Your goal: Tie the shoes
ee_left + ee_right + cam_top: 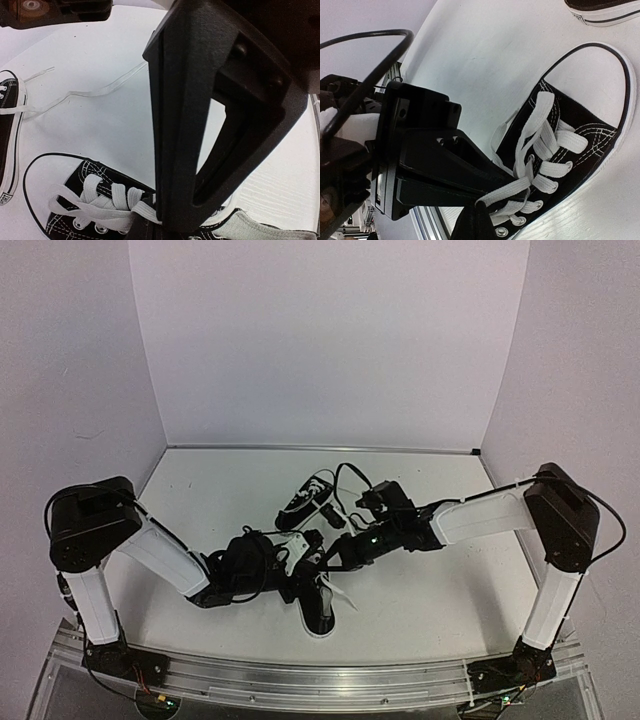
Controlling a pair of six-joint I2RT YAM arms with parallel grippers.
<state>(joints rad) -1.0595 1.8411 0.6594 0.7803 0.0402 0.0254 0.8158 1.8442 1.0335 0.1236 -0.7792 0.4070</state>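
Here, one shoe (322,612) lies on the white surface (440,590), close to the arms. Its white lace (542,145) crosses up the front. The other shoe (308,498) lies farther back, a little apart. Both arms meet low over the near shoe. The left jaws are pinched shut on a bit of lace. The right jaws are pinched shut on lace too, pulling it tight.

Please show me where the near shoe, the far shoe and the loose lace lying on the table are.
near shoe (590,70): right wrist view, on its white toe cap.
far shoe (308,498): top external view, on its black upper.
loose lace (90,92): left wrist view, midway along the strand.
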